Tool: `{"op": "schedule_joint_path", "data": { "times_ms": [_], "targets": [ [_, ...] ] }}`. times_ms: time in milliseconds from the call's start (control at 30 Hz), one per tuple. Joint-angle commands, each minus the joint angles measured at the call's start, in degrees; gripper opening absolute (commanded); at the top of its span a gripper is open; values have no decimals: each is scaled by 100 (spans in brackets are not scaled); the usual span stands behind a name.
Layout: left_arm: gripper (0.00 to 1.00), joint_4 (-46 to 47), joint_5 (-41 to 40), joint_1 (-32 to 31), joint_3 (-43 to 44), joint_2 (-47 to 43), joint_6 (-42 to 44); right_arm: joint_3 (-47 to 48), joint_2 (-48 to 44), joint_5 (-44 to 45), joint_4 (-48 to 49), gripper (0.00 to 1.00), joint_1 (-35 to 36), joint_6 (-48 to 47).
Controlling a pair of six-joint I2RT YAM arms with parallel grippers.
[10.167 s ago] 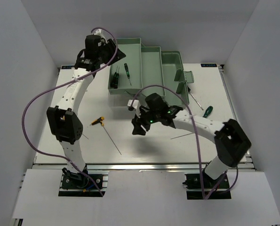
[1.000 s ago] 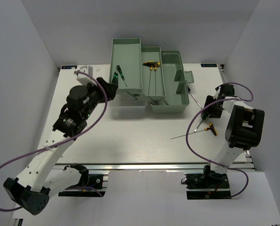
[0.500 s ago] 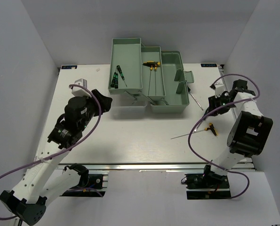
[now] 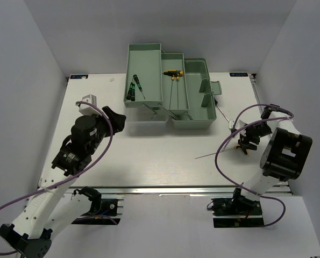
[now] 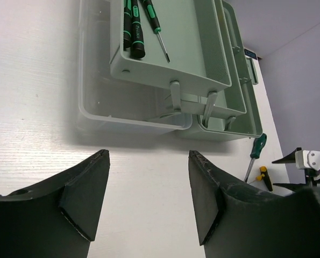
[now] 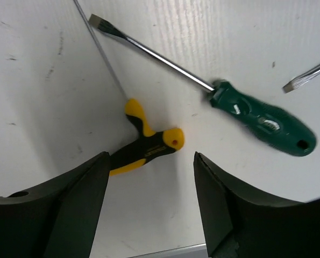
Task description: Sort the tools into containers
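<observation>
The mint-green toolbox has stepped trays. The left tray (image 4: 149, 59) holds green-black screwdrivers (image 4: 131, 89), also in the left wrist view (image 5: 134, 29). The middle tray (image 4: 179, 63) holds two yellow-black T-handle screwdrivers. My left gripper (image 4: 119, 119) is open and empty, in front of the clear lid (image 5: 127, 110). My right gripper (image 4: 246, 141) is open, low over a yellow-black T-handle screwdriver (image 6: 149, 145) on the table, jaws either side of it, not touching. A dark green screwdriver (image 6: 262, 121) lies just beyond it.
The T-handle screwdriver's shaft (image 4: 212, 155) lies on the table left of the right gripper. Another thin shaft (image 4: 223, 114) lies right of the toolbox latch (image 4: 213, 88). A second flat tip (image 6: 307, 72) shows at the right. The table's right edge rail (image 6: 165, 251) is close.
The right gripper has moved from the middle of the table toward the right side, down over the yellow-black T-handle. The left gripper has drawn back from the toolbox toward the near left.
</observation>
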Motion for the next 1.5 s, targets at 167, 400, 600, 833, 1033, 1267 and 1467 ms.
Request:
{"op": "schedule_joint_path", "data": {
  "times_ms": [167, 400, 600, 833, 1033, 1267, 1467],
  "targets": [
    [70, -184, -159, 10, -206, -219, -210, -229, 102, -102, 407, 69, 311, -1194],
    [70, -228, -177, 19, -242, -220, -272, -606, 155, 47, 468, 64, 636, -1256],
    [70, -228, -203, 19, -224, -167, -264, -783, 339, 443, 758, 56, 681, -1081],
    [70, -271, -230, 19, -172, -141, -255, -668, 708, 821, 697, 45, 689, -1150],
    [70, -333, -274, 19, -110, -176, -272, -861, 831, 1173, 741, 30, 681, -1291],
    [70, -360, -274, 19, -75, -184, -316, -1090, 306, 778, 285, 10, 689, -1519],
    [70, -246, -204, 10, -119, -167, -360, -1117, -987, -292, -629, 0, 944, -1932]
  ]
}}
